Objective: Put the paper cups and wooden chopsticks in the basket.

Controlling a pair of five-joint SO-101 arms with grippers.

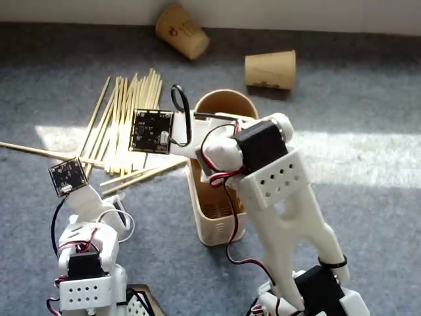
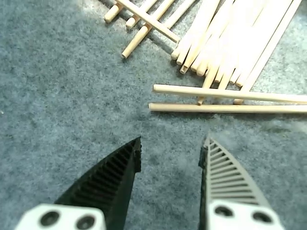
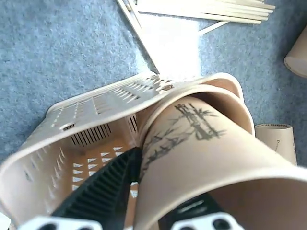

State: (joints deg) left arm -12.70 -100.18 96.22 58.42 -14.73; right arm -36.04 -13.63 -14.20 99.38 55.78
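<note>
Chopsticks, pale wooden sticks [image 1: 128,122], lie in a loose heap on the grey carpeted table [image 1: 368,217] toward its far left corner, a few of them crossed. Left gripper [image 2: 171,143] hangs over bare carpet just short of the nearest sticks, jaws wide, holding nothing. Right gripper [image 3: 163,184] is clamped on a tan paper cup with bamboo print [image 3: 201,153], which is tilted against the far rim of the cream slotted plastic basket [image 1: 214,227] mid-table. A second tan paper cup [image 1: 182,31] and a third paper cup [image 1: 270,69] lie on their sides near the far edge.

White plastic left arm [image 1: 89,253] and right arm [image 1: 293,217] — each had black servo blocks [image 1: 260,146], red and black cables [image 1: 223,176], dotted vent holes [image 1: 279,176]. The left gripper [image 2: 172,143] had one black ribbed finger [image 2: 110,177], one white.
</note>
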